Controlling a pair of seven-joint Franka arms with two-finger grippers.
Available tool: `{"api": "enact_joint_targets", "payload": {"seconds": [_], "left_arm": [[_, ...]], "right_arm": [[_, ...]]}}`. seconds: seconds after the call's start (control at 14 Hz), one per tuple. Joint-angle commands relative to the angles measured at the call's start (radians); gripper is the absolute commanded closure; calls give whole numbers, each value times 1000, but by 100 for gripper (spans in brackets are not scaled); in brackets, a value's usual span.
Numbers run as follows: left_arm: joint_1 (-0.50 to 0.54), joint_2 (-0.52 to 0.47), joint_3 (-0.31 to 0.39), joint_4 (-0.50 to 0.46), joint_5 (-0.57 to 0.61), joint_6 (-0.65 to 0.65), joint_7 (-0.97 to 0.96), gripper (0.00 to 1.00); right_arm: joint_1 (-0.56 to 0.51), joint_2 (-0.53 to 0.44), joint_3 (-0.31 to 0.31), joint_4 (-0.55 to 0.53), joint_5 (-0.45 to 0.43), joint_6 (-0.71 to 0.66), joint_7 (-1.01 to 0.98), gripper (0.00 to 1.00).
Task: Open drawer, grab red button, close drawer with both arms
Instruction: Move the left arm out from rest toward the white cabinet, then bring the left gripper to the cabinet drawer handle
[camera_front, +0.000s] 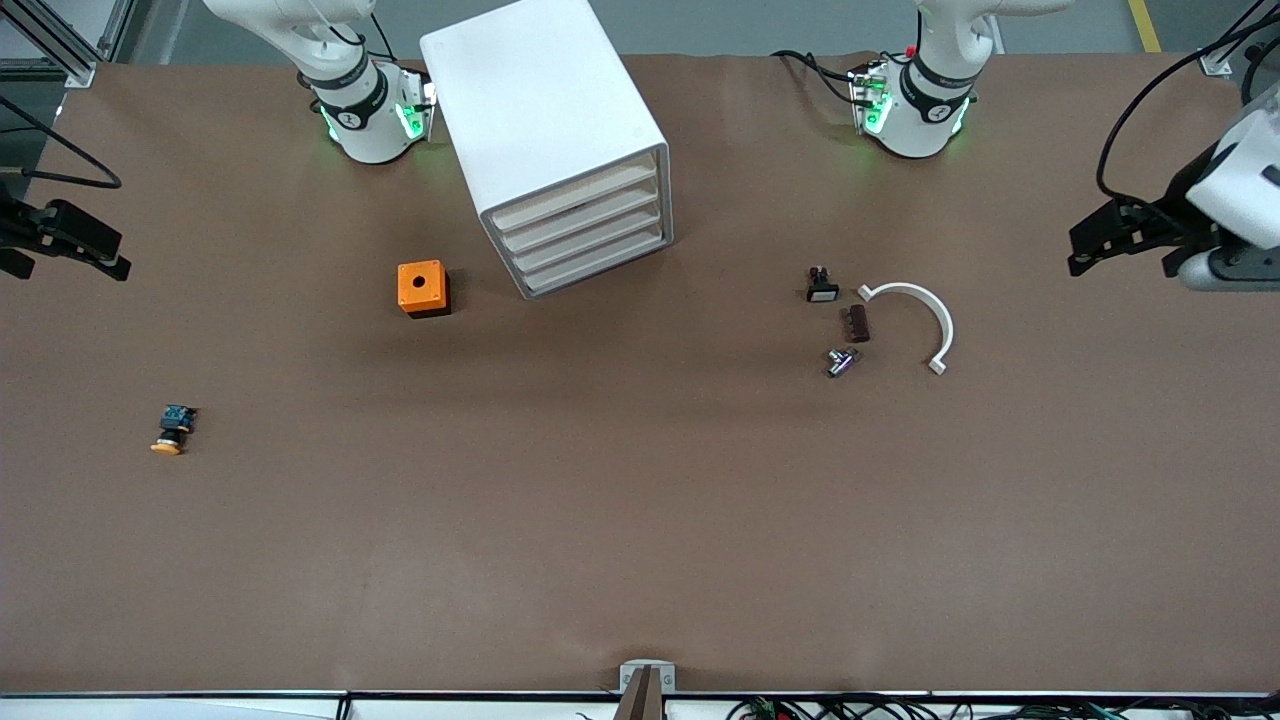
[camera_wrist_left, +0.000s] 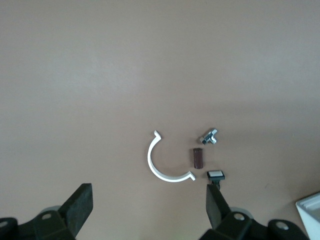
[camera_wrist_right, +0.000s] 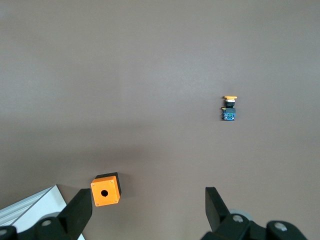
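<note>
The white cabinet (camera_front: 560, 140) stands on the counter (camera_front: 640, 520) between the two arm bases, and its top drawer (camera_front: 575, 196) is closed. No red-capped button is visible. The left pincer (camera_front: 1100, 240) and the right pincer (camera_front: 75, 245) are both wide open and empty, each above its own end of the counter.

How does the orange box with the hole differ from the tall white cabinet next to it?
The orange box is small and squat, while the white cabinet is far larger and tall. The orange box shows one round hole in its top; the white cabinet shows four stacked drawers, all shut. The orange box lies nearer the front camera than most of the white cabinet. Both stand on the brown table.
</note>
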Motion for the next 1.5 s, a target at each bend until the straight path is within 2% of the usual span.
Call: {"api": "enact_joint_targets", "payload": {"seconds": [0.0, 0.21, 0.36, 0.93, 1.21, 1.43], "left_arm": [[-8, 49, -9, 1, -78, -39, 27, 0], [-16, 130, -27, -3, -222, -88, 51, 0], [-16, 190, -67, -3, -284, -108, 77, 0], [-17, 353, -184, -14, -587, -81, 134, 0], [-40, 357, -243, -118, -722, 63, 221, 0], [-88, 406, -259, -132, -796, 125, 315, 0]], "right_arm": [[6, 4, -4, 6, 5, 3, 3, 0], [6, 4, -4, 6, 5, 3, 3, 0], [2, 6, -4, 6, 7, 3, 3, 0], [-1, 9, -6, 7, 5, 3, 6, 0], [0, 16, -6, 7, -1, 3, 13, 0], [-9, 18, -7, 7, -6, 3, 12, 0]]}}
